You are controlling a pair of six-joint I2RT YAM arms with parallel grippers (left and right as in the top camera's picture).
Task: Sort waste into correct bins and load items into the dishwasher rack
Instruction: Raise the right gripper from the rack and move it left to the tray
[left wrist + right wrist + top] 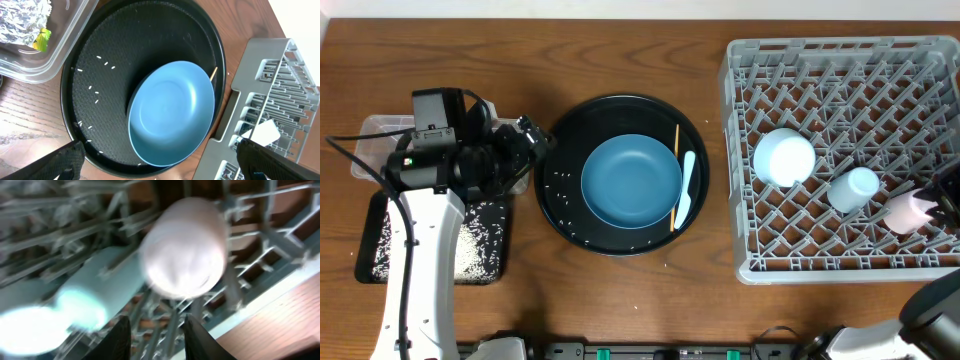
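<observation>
The blue plate (631,181) (172,112) lies on the round black tray (560,195), with the chopstick (675,175) and white spoon (686,190) at its right edge. Loose rice grains (95,89) dot that tray. My left gripper (535,140) (159,147) hovers wide open over the tray's left side, holding nothing. In the grey rack (735,100) sit the pale-blue bowl (783,157), the light-blue cup (853,188) and the pink cup (910,212) (185,250). My right gripper (945,198) (156,322) is just right of the pink cup, fingers apart, nothing between them.
The clear tub (370,140) (55,55) at the far left holds crumpled foil (22,20) and a yellow wrapper (42,40). In front of it, the shallow black tray (362,265) holds white rice (480,245). My left arm covers part of both. The right wrist view is blurred.
</observation>
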